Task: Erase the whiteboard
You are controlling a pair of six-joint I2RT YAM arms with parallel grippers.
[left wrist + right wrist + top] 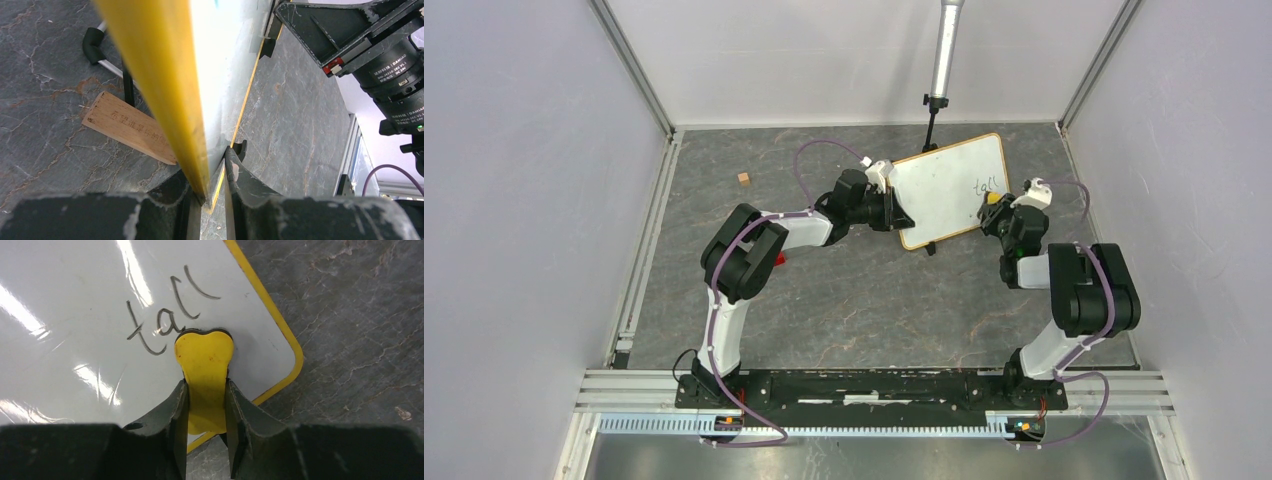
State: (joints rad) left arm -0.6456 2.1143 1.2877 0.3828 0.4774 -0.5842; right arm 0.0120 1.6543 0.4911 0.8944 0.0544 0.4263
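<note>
The whiteboard (949, 185) leans at the back middle of the table, white with a yellowish frame, with the dark word "tall" (165, 320) near its right side. My left gripper (894, 212) is shut on the board's left edge; the left wrist view shows its frame (165, 95) pinched between the jaws. My right gripper (996, 205) is shut on a yellow eraser (204, 365), whose head touches the board just under the writing. The eraser also shows in the top view (993, 198).
A small wooden block (744, 178) lies at the back left. A red object (780, 259) peeks out by the left arm. A grey pole on a black stand (943, 60) rises behind the board. A wooden stand piece (127, 127) lies behind the board.
</note>
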